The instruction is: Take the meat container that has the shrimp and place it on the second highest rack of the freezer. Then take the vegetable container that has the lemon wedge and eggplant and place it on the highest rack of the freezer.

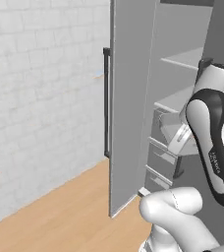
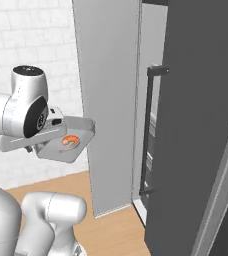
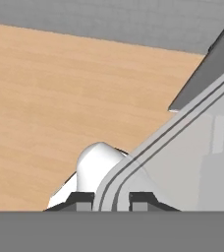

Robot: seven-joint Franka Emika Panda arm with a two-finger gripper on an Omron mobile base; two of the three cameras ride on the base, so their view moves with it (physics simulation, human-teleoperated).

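Observation:
My gripper (image 3: 111, 199) is shut on the rim of the grey meat container (image 2: 78, 131), and its two dark fingertips (image 3: 82, 199) pinch the rim's edge in the hand view. An orange shrimp (image 2: 70, 141) lies inside the container. I hold the container in the air in front of the open freezer, left of its door (image 2: 111, 100) in the right base view. In the left base view the container (image 1: 175, 129) hangs at the front of the freezer's shelves, just below one rack (image 1: 175, 102), with a higher rack (image 1: 185, 60) above. The vegetable container is out of view.
The freezer's open grey door (image 1: 128, 98) with a dark vertical handle (image 1: 106, 103) stands left of the shelves. Drawers (image 1: 158, 155) sit lower inside. A second dark door (image 2: 196, 125) with a handle is at the right. Wooden floor (image 1: 60, 216) and a white brick wall (image 1: 40, 98) lie to the left.

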